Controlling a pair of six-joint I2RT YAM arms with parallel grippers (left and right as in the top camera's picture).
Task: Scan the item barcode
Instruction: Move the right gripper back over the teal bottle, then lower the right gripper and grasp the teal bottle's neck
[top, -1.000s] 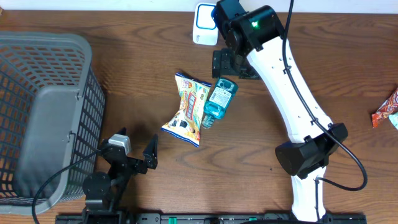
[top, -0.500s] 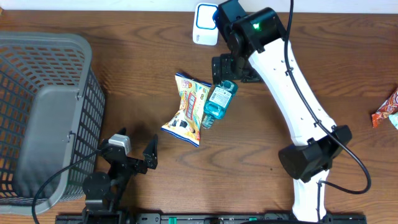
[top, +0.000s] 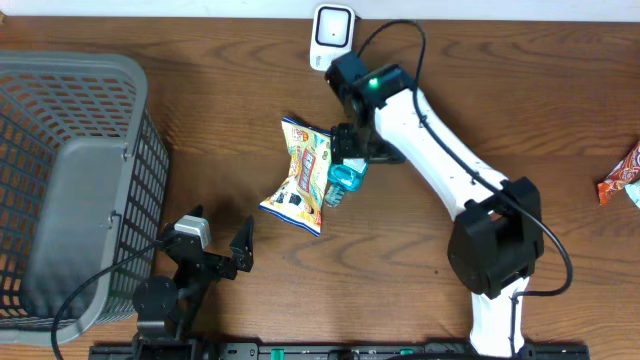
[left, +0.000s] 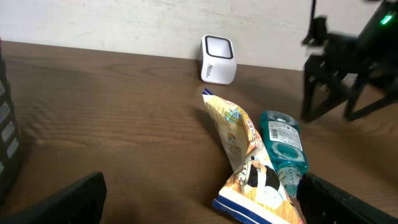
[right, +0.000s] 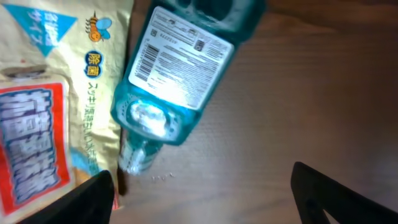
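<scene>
Dark wooden table (top: 220, 100) (grain visible) against a plain white wall (left: 93, 22).

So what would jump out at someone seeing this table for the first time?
Probably the big white arm stretched across the middle of the wooden table, its right gripper open and poised over a teal bottle that lies on its side beside a colourful snack bag. After that, the large grey basket filling the left side, and the small white scanner at the table's far edge.

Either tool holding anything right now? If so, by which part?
Nothing held. Right tool is open over the bottle, not gripping it; left tool is open and empty.
</scene>
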